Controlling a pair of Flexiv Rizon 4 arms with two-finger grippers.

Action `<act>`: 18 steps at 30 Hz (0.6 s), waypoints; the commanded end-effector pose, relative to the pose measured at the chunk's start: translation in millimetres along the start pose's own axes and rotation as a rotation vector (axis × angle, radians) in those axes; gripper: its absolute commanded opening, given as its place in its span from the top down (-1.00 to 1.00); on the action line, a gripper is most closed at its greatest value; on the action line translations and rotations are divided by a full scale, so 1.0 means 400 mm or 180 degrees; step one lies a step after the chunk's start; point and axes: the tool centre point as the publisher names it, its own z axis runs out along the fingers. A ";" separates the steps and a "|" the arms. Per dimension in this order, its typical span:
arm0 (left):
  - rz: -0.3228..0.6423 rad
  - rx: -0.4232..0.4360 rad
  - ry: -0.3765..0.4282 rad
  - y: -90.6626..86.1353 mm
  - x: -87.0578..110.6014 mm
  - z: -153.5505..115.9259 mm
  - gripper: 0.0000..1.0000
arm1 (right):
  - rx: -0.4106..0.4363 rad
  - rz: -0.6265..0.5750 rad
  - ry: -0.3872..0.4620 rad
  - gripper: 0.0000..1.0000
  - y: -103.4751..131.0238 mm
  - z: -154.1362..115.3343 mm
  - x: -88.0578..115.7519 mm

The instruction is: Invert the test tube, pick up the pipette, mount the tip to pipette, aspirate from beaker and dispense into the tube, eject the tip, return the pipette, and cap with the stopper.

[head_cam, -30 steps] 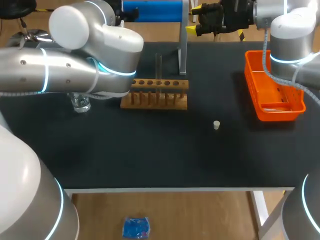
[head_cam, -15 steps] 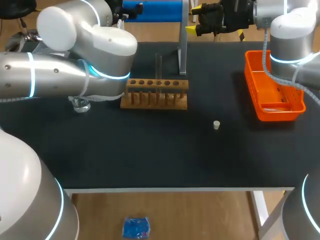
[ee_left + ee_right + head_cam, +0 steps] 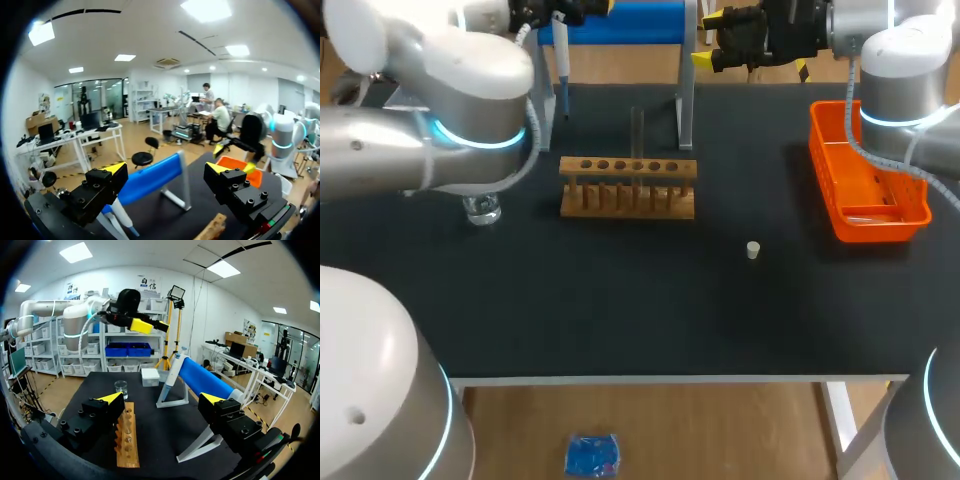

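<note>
My left gripper (image 3: 578,8) is raised at the table's back left, open and empty, just above the pipette (image 3: 560,70) that hangs on the blue-topped stand (image 3: 620,20). In the left wrist view that gripper (image 3: 166,170) has the stand's blue roll (image 3: 150,177) ahead of it and the pipette (image 3: 117,215) beside one finger. A clear test tube (image 3: 637,128) stands in the wooden rack (image 3: 628,187). The beaker (image 3: 480,210) is left of the rack, the small stopper (image 3: 753,250) lies right of it. My right gripper (image 3: 710,37) hangs open and empty at the back.
An orange tray (image 3: 865,180) lies at the right edge. In the right wrist view, between the open gripper's (image 3: 162,398) fingers, I see the rack (image 3: 127,437), the beaker (image 3: 120,388), a white box (image 3: 150,376) and the stand (image 3: 205,380).
My left arm has swung up and back toward the pipette stand, uncovering the rack's left end and the pipette. The right arm has kept still.
</note>
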 end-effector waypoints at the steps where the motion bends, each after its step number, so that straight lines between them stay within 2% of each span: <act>1: 0.0462 -0.0217 0.2465 -0.011 0.030 -0.118 -1.00 | 0.0008 0.0000 0.0001 -1.00 0.001 -0.001 0.000; 3: 0.0502 -0.0193 0.2734 -0.006 0.049 -0.138 -1.00 | 0.0008 0.0000 0.0001 -1.00 0.001 -0.001 0.000; 4: 0.0578 -0.0252 0.2780 -0.002 0.057 -0.148 -1.00 | 0.0008 0.0000 0.0001 -1.00 0.001 -0.001 0.000; 8: 0.0757 -0.0156 0.2879 0.012 0.087 -0.185 -1.00 | 0.0008 0.0000 0.0001 -1.00 0.001 -0.001 0.000; 12: 0.0737 0.0017 0.2990 0.041 0.127 -0.222 -1.00 | 0.0008 0.0000 0.0001 -1.00 0.001 -0.001 0.000; 15: 0.0723 -0.0018 0.2728 0.084 0.153 -0.240 -1.00 | 0.0008 0.0000 0.0001 -1.00 0.001 -0.001 0.000; 18: 0.0637 0.0041 0.2258 0.121 0.166 -0.254 -1.00 | 0.0008 0.0000 0.0001 -1.00 0.001 -0.001 0.000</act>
